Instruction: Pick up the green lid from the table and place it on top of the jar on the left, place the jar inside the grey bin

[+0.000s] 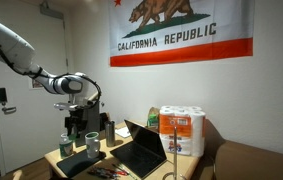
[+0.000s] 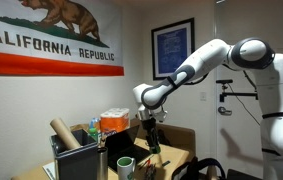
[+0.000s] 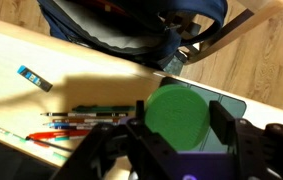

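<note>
Gripper point(image 3: 178, 122) fairly wide open, fingers point(image 3: 222, 122) pinching the lid point(image 3: 176, 108) at opposite edges, by the look of it. That's the wrist view only. In both exterior views I hang well above the table and the lid is too small to pick out.

Lid sits between my fingers, flat face to the camera, over a flat tray at the table edge. Pens point(image 3: 91, 122) are on the table point(image 3: 21, 65) just beside it.

Risks as I judge them:
- The grip is only on a thin rim. A small tilt or a jolt could let the lid pivot or pop out, and it would land on the tray or among the pens.
- The lid blocks my own view straight down. I can't see whether a jar is under it, so lining up on a mouth would be blind and the lid may seat crooked.
- If I let go too high, it bounces or rolls off.
- Clutter is close. Coming down off-centre, my fingers could clip the tray edge.

Lid looks like a bright green, flat round disc with a smooth top and a slightly raised edge. It seems rigid and light, probably slippery plastic.
</note>
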### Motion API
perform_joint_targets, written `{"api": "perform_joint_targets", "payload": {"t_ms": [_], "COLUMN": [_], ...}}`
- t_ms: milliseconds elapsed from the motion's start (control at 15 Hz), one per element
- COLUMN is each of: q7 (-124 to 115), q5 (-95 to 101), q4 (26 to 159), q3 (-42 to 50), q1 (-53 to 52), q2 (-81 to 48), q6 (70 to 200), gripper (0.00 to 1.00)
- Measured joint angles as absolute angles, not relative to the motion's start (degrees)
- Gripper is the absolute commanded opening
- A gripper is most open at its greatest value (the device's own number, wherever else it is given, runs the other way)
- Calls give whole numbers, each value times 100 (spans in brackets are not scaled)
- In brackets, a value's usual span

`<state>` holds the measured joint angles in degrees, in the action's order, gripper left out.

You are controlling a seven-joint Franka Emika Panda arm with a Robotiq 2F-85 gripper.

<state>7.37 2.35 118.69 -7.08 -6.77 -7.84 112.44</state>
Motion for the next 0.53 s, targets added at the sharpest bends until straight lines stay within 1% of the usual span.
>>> {"api": "perform_joint_targets", "payload": {"t_ms": [133,533], "q7": [718,620], "q5": [420,879], "q4": [11575,10804], "q3": [-842,-1162], "q1": [-856,-1336], "q2": [-738,-971], "q6": [11048,11058], "gripper": [40,40]}}
